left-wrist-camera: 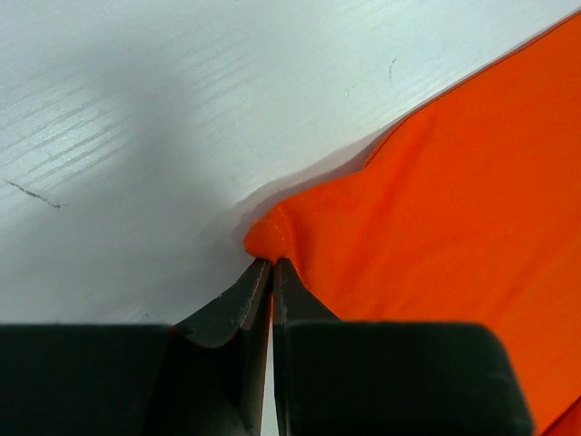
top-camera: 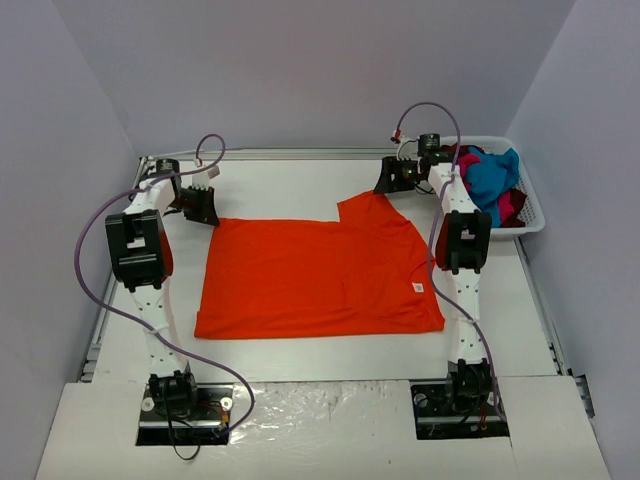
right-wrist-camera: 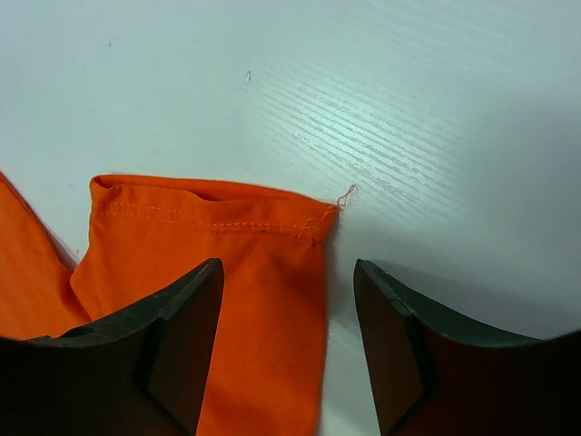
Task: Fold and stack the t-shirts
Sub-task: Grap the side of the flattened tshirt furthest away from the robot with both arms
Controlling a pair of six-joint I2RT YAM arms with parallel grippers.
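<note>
The bright orange t-shirt (top-camera: 320,275) lies spread flat on the white table (top-camera: 300,180), its small white tag (top-camera: 418,287) near the right edge. My left gripper (top-camera: 203,208) is at the shirt's far left corner. In the left wrist view the left gripper (left-wrist-camera: 271,263) is shut, and the cloth corner (left-wrist-camera: 272,234) puckers at its tips. My right gripper (top-camera: 392,180) is at the far right sleeve. In the right wrist view the right gripper (right-wrist-camera: 286,268) is open, low over the sleeve (right-wrist-camera: 227,263), one finger on either side of the sleeve's right edge.
A white plastic basket (top-camera: 535,215) stands at the far right corner. It holds a teal-blue shirt (top-camera: 490,180), a magenta-pink one (top-camera: 468,160) and a dark red one (top-camera: 510,208), all crumpled. Grey walls close in the table on three sides.
</note>
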